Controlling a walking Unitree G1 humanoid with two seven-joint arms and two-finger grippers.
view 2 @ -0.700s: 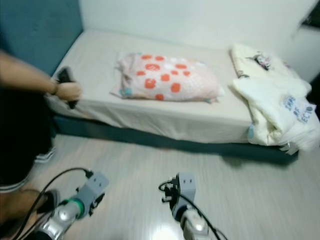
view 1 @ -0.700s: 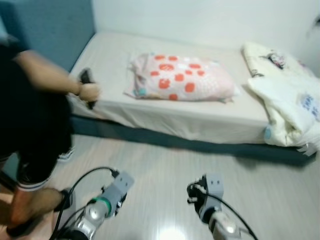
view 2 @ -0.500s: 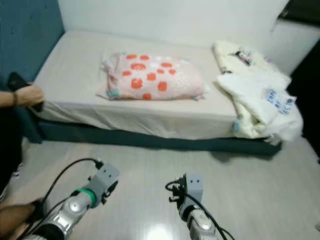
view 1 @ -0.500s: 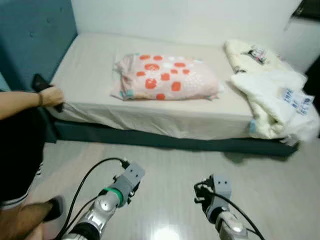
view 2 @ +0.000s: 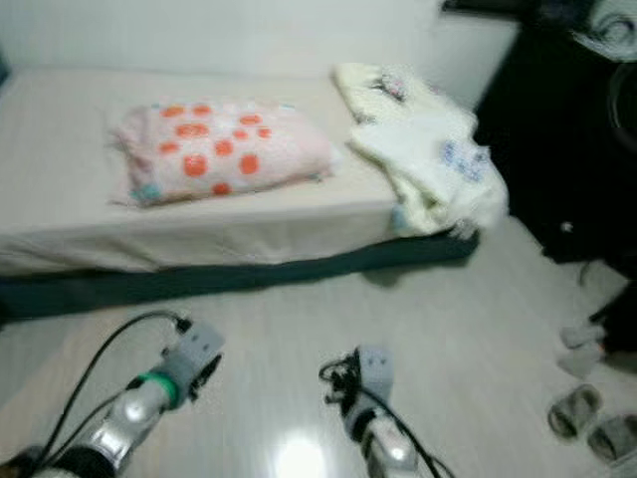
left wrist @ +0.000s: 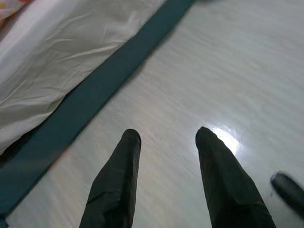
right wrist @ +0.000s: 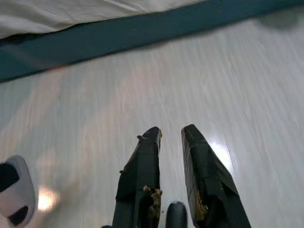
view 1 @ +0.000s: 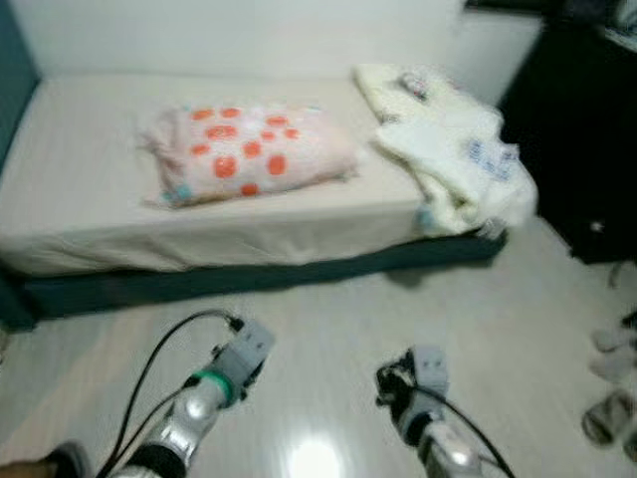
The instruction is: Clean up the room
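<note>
A pink pillow [view 1: 247, 151] with orange dots lies on the beige bed [view 1: 90, 219]. A crumpled white blanket [view 1: 443, 139] is heaped at the bed's right end and hangs over its edge. Grey slippers [view 1: 609, 416] lie on the floor at the far right. Both arms are held low over the pale floor, short of the bed. My left gripper [left wrist: 168, 135] is open wide with nothing between its fingers. My right gripper [right wrist: 171, 132] is open by a narrow gap, with nothing in it.
A black cabinet [view 1: 577, 129] stands right of the bed. The bed's teal base [left wrist: 90, 109] runs along the floor ahead. A person's dark shoe [view 1: 65, 460] shows at the bottom left. A white slipper [right wrist: 14, 190] lies near my right arm.
The camera has swung right: the person with the dark object has left the picture, and the cabinet and slippers have come into view. Both arms hang as before.
</note>
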